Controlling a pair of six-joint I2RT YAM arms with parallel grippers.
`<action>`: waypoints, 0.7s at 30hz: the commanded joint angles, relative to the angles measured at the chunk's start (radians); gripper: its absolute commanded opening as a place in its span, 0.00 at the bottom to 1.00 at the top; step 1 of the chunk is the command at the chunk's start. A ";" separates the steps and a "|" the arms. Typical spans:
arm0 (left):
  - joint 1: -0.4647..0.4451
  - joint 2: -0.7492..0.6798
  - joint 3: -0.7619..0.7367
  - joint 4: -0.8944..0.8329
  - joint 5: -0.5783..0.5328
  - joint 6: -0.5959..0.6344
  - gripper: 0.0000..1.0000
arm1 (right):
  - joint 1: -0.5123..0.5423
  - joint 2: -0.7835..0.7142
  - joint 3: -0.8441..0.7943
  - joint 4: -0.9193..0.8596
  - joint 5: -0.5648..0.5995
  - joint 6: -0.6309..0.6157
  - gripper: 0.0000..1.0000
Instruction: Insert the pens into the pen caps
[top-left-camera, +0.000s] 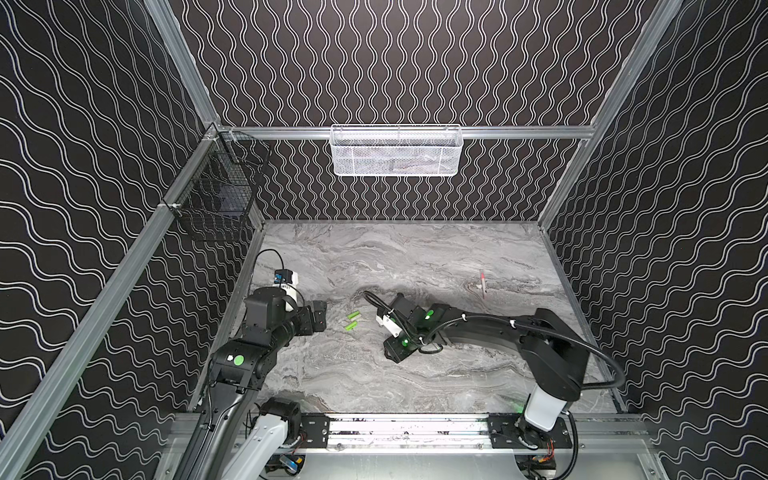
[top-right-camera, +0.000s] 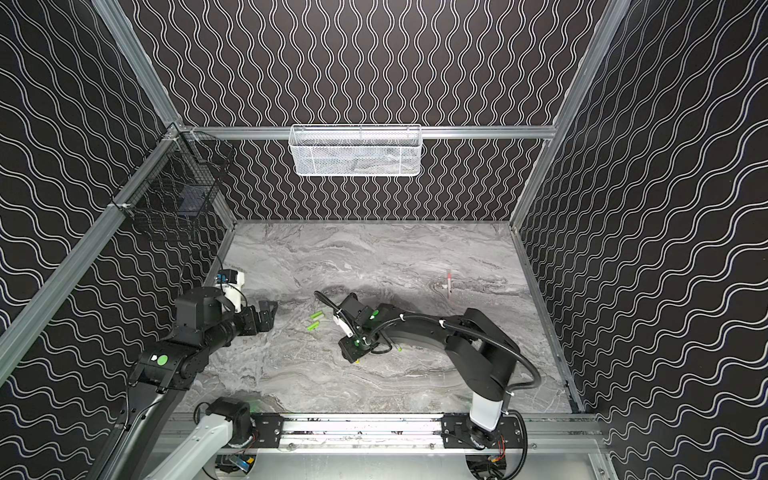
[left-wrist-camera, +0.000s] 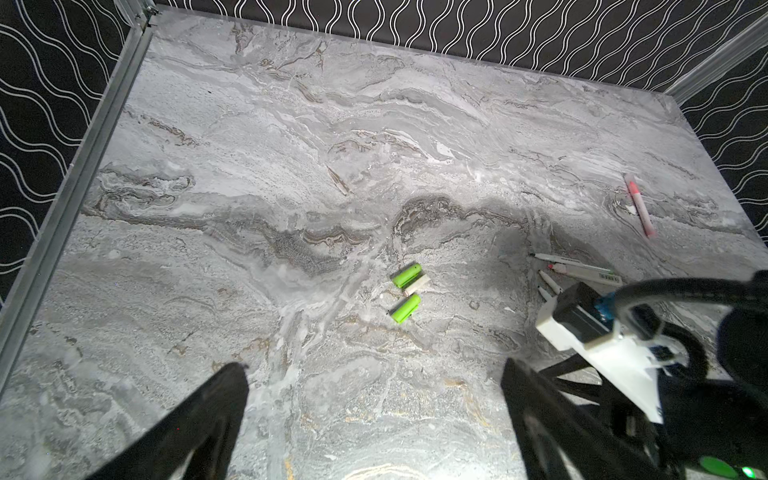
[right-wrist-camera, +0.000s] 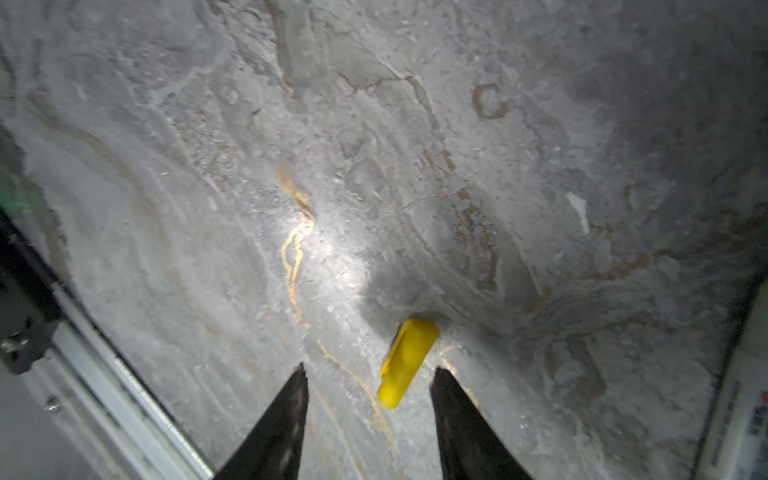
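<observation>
1. Left jaws hung wide open above the desk (top-left-camera: 415, 257), left of centre in both top views;
2. Right jaws were open, straddling the yellow cap (right-wrist-camera: 409, 361), which lay flat on the desk with a gap on either side; not gripped;
3. Green caps (top-left-camera: 353, 316) lay mid-desk between the arms, with a pale cap (left-wrist-camera: 416, 286) between them;
4. Pink pen (top-left-camera: 483, 282) lay alone, right of centre and further back; other pens (left-wrist-camera: 582, 264) lay beside the right arm.

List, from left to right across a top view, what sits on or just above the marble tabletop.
left gripper → lime green pen caps → right gripper → pink pen
</observation>
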 joint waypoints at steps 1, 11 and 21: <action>0.001 0.002 0.001 0.034 0.006 0.001 0.99 | 0.000 0.029 0.015 -0.036 0.066 0.041 0.46; 0.002 0.020 0.001 0.036 0.018 0.004 0.99 | 0.003 0.048 0.003 -0.048 0.041 0.037 0.31; 0.001 0.021 0.001 0.039 0.022 0.001 0.98 | 0.011 0.030 -0.029 -0.063 0.010 0.023 0.31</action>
